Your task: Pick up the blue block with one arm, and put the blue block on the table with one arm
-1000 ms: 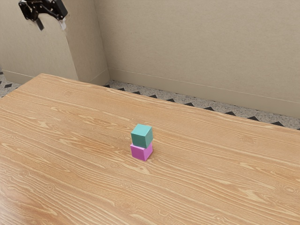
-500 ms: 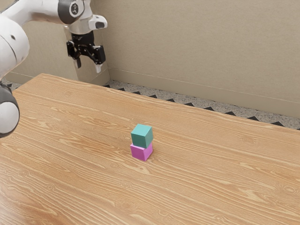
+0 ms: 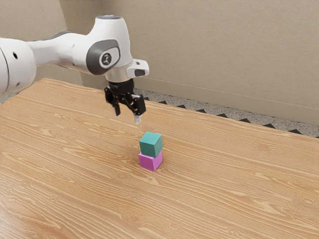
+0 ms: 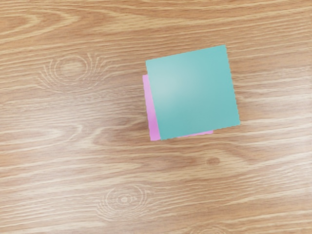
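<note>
My gripper (image 3: 127, 118) is open in the exterior view, its two fingertips apart and nothing between them. It hangs above the table, up and to the exterior view's left of a two-block stack. The blue block (image 3: 151, 144), teal in colour, rests on top of a pink block (image 3: 150, 161), which stands on the wooden table (image 3: 219, 184). From the wrist view, the blue block (image 4: 193, 92) covers most of the pink block (image 4: 151, 112), which peeks out along two sides.
Beyond the table's far edge (image 3: 199, 110) are a patterned floor (image 3: 239, 121) and a beige wall (image 3: 224, 50). The white arm (image 3: 65, 52) reaches in from the exterior view's left.
My gripper has come down and toward the exterior view's right, much closer to the stack, with its fingers still apart. Both blocks have stayed put.
</note>
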`<state>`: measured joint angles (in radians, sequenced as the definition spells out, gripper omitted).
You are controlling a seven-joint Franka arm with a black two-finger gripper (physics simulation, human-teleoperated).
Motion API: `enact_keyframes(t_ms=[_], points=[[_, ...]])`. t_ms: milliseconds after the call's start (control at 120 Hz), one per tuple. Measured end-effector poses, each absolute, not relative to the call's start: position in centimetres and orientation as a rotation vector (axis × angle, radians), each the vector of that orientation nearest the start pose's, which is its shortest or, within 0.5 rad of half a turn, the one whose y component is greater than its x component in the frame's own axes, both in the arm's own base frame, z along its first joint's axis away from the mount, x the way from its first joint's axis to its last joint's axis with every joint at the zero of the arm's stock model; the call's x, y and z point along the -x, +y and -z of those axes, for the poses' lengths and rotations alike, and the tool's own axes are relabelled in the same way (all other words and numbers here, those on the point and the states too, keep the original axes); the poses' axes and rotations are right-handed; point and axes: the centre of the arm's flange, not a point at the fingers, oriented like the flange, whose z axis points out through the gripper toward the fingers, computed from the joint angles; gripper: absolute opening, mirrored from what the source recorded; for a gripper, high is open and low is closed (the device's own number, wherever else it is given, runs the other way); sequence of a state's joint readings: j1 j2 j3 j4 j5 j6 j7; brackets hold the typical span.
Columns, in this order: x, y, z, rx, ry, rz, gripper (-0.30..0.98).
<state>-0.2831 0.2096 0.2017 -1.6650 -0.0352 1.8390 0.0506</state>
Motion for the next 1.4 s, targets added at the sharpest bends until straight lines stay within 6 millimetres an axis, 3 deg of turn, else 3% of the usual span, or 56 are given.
enact_keyframes(t_ms=[183,350,650,983,1400], points=[[-60.2,-10.7,-46.1,3.141,0.225,0.031,0.66],[-61.5,-11.6,-42.3,3.146,0.131,0.059,0.67],[-63.3,-11.9,-38.1,3.151,-0.007,0.106,0.67],[-64.0,-11.4,-37.9,3.139,-0.091,0.152,0.67],[-65.1,-11.0,-35.3,3.128,-0.100,0.119,0.67]])
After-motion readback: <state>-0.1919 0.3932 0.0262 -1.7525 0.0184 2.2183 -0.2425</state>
